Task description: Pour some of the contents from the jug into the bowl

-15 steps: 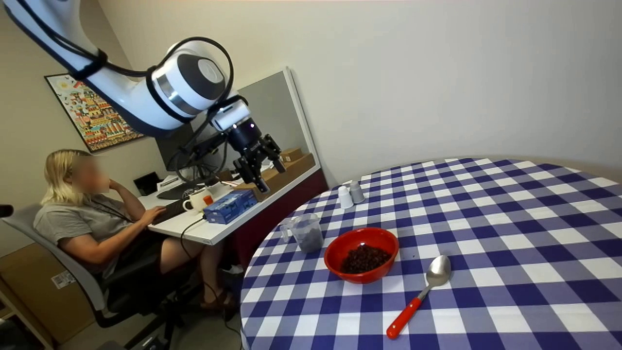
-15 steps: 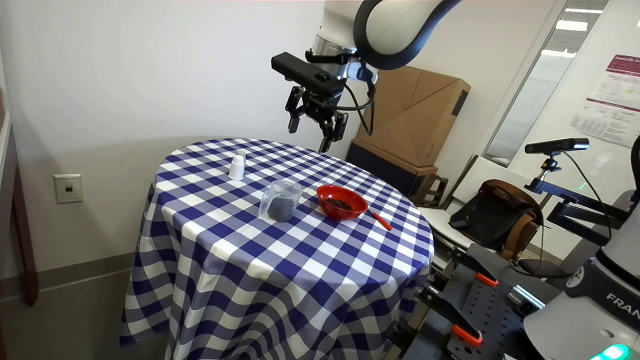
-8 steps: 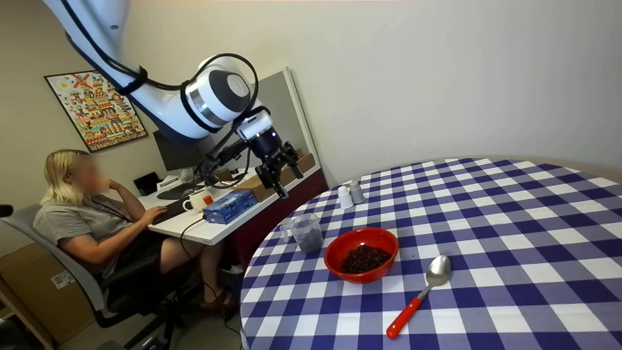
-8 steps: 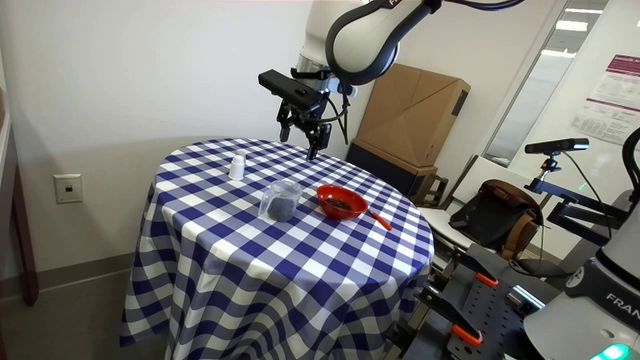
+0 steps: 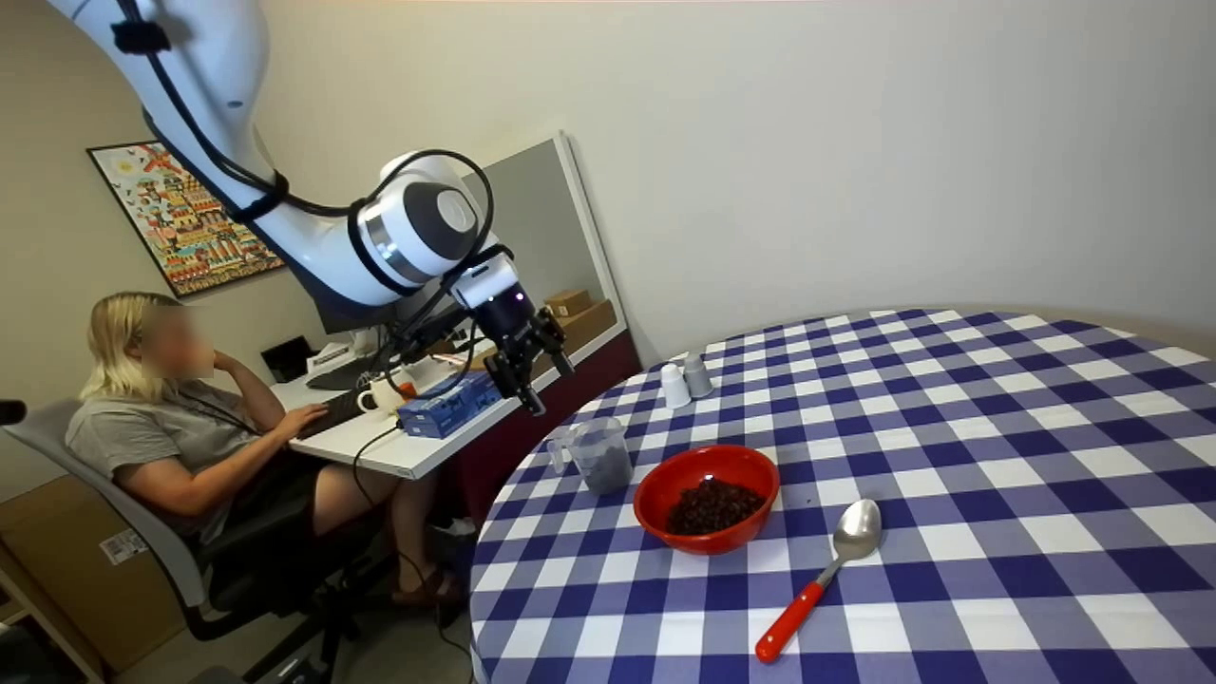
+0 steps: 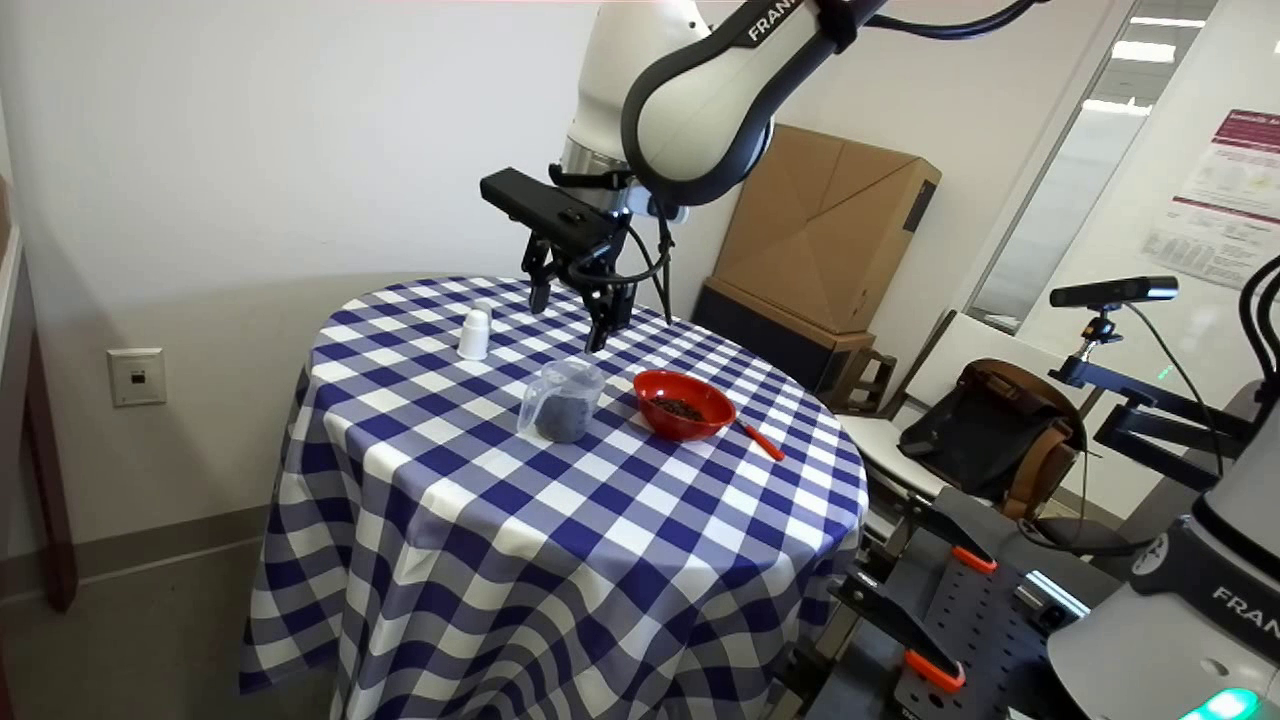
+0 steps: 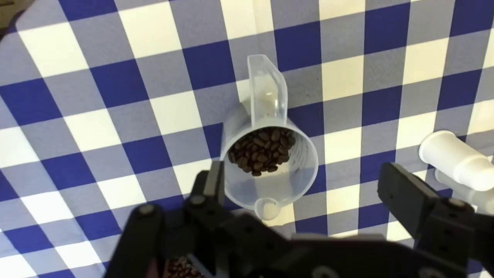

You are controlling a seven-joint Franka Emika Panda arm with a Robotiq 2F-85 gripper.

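- Currently, the black two-fingered gripper (image 5: 553,389) hangs in the air at the end of the white robot arm (image 5: 318,252), its jaws spread wide; in the wrist view the fingers (image 7: 405,197) stand well apart, left and right.
- Below them, the small clear see-through jug (image 7: 278,187) stands upright on the blue-and-white checked tablecloth (image 5: 997,475); both exterior views show a gap between gripper and jug.
- Inside the jug lie glossy dark-brown beans (image 7: 258,152), gathered toward the handle side.
- To the right of the jug in both exterior views, near it but apart, sits the round glossy bright-red bowl (image 5: 708,543), with dark beans (image 5: 712,508) in it.
- Right of the bowl, toward the near side in an exterior view, lies the metal spoon with a red handle (image 5: 831,571).
- Farther off than the jug stand a small white shaker (image 5: 675,387) and, close beside it, a small grey shaker (image 5: 697,376).
- At the left in an exterior view, a blond person in a grey shirt (image 5: 190,427) sits at a white desk (image 5: 399,456) bearing a blue box (image 5: 446,404).
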